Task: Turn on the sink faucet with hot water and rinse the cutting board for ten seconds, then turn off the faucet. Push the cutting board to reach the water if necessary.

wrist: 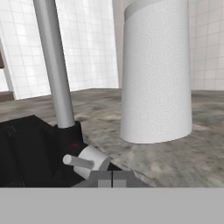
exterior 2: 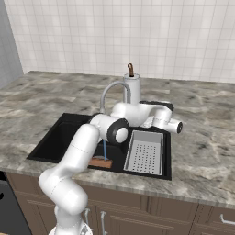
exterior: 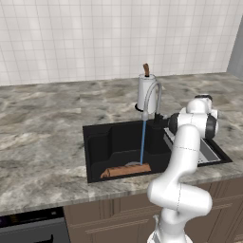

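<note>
The black sink (exterior: 100, 142) is set into the marble counter. The grey gooseneck faucet (exterior: 153, 93) arches over it, and a thin pale-blue stream of water (exterior: 142, 142) falls from its spout. The stream lands on the orange-brown cutting board (exterior: 126, 170), which lies flat near the basin's front wall. From the right base view the water (exterior 2: 104, 149) and one end of the cutting board (exterior 2: 101, 162) show behind my arm. In the hand view my gripper (wrist: 112, 178) is shut with nothing in it, right beside the faucet's small handle (wrist: 86, 162) at the foot of the faucet (wrist: 54, 65).
A white paper-towel roll (exterior: 145, 91) on a brown-knobbed holder stands just behind the faucet, close to the hand (wrist: 157, 74). A perforated grey tray (exterior 2: 146, 152) fills the sink's right part. Marble counter (exterior: 42, 133) spreads to both sides, with a tiled wall behind.
</note>
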